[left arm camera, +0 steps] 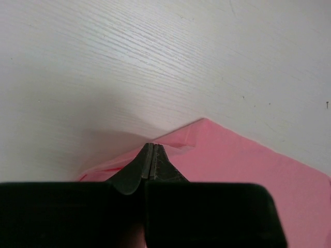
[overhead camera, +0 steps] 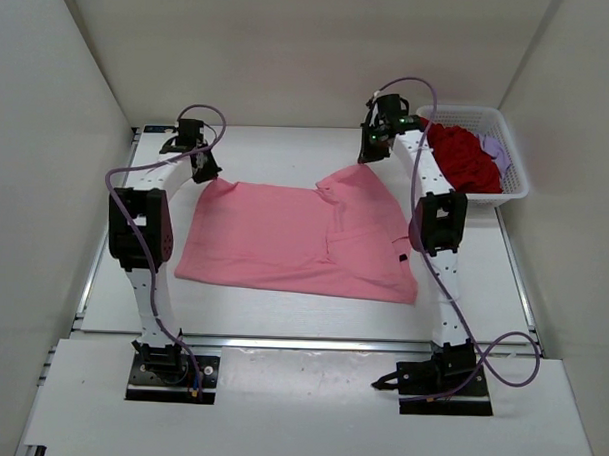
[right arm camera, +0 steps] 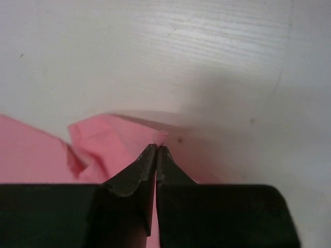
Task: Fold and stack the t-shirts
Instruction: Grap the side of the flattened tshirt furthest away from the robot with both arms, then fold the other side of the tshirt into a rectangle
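A pink t-shirt [overhead camera: 294, 238] lies spread on the white table between the two arms. My left gripper [overhead camera: 204, 172] is shut on its far left corner; in the left wrist view the pink t-shirt [left arm camera: 248, 160] runs out from the closed gripper [left arm camera: 150, 145]. My right gripper [overhead camera: 370, 155] is shut on the far right corner, and the right wrist view shows the pink t-shirt [right arm camera: 114, 139] pinched at the closed gripper [right arm camera: 156, 148]. A dark red t-shirt [overhead camera: 465, 159] and a lavender t-shirt [overhead camera: 494, 150] lie in the basket.
The white mesh basket [overhead camera: 517, 183] stands at the back right, close beside the right arm. White walls close in the table [overhead camera: 282, 312] at the back and both sides.
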